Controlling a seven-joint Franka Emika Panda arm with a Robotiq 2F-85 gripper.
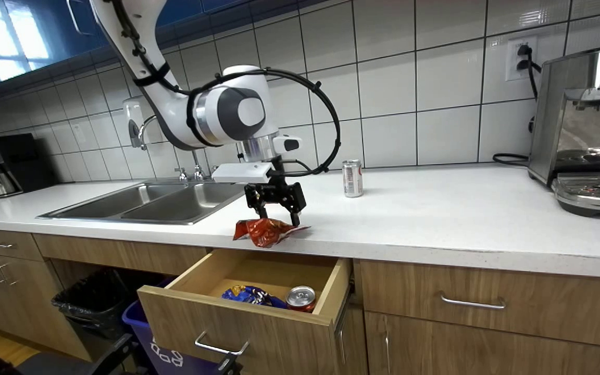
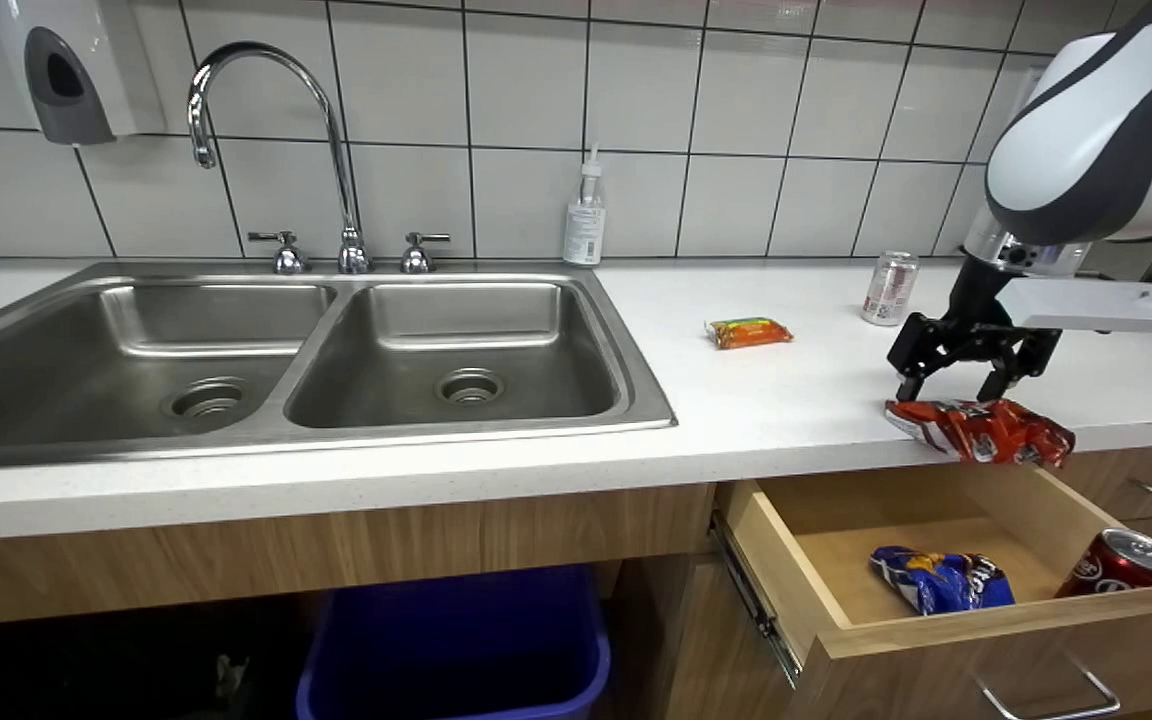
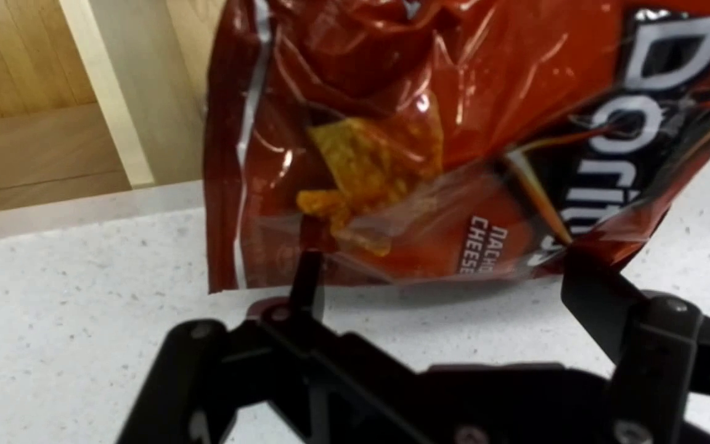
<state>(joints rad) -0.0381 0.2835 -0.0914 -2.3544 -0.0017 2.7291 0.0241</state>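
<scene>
Well, your pincer (image 2: 946, 393) has its fingers spread wide, with nothing clamped between them; it points down over the red Doritos bag (image 1: 264, 233), the tips at the bag's edge, and you cannot tell from these views whether they touch it. In both exterior views the bag lies along the front edge of the white desk (image 1: 461, 219), part of it jutting past that edge. The wrist view, where it fills the upper middle and right of the frame, gives you its print: "Dorit" in large white letters slanting down the right, the last letters crumpled beside a fingertip, then "Nacho Cheese" in smaller type right of centre, near a pictured chip.

Below the bag, the wooden drawer (image 1: 248, 323) stands open at the bottom centre of an exterior view. Inside, near its front, you see a blue bag (image 2: 946, 582), its lettering too small to make out, and a dark red can (image 2: 1116, 565) whose white script you cannot read for certain. A silver can (image 1: 352, 178) stands upright farther back on the desk, its label a blur.

Right of centre in an exterior view, an orange packet (image 2: 750, 332) lies between the sink (image 2: 641, 410) and the pincer, its wording illegible; a pump bottle (image 2: 584, 222) at upper centre there carries fine, unreadable print. At the lower left of an exterior view, a purple bin (image 1: 188, 366) shows white markings, only partly visible.
</scene>
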